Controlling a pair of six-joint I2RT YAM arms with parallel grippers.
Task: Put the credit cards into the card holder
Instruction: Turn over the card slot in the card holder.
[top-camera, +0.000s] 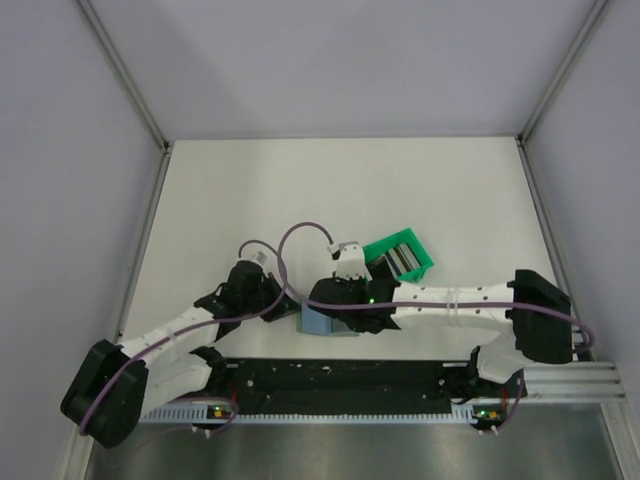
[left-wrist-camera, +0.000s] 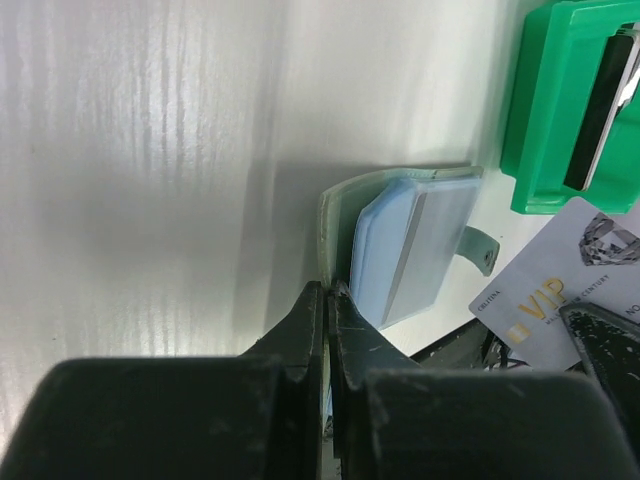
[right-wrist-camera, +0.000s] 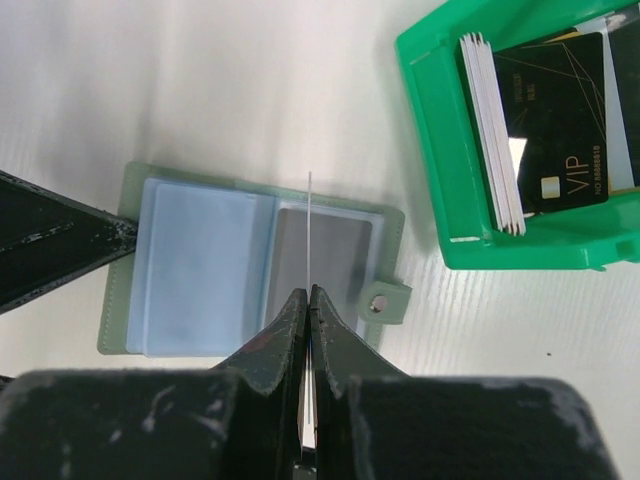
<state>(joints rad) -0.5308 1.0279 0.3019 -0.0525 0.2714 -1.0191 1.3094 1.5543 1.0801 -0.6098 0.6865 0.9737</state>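
The card holder (right-wrist-camera: 200, 262) lies open on the table, grey-green outside and light blue inside, with a snap tab on its right. My left gripper (left-wrist-camera: 330, 291) is shut on the edge of its left cover. My right gripper (right-wrist-camera: 308, 292) is shut on a whitish credit card (right-wrist-camera: 310, 225), held edge-on just above the holder's right pocket. In the left wrist view that same card (left-wrist-camera: 570, 285) shows its "VIP" face beside the holder (left-wrist-camera: 410, 240). From above, both grippers meet over the holder (top-camera: 318, 322). More credit cards (right-wrist-camera: 560, 130), black and white, stand in the green bin.
The bright green open bin (right-wrist-camera: 440, 150) sits just right of the holder, and in the top view this bin (top-camera: 400, 256) is behind the right wrist. Grey walls enclose the white table on three sides. The arms' base rail runs along the near edge.
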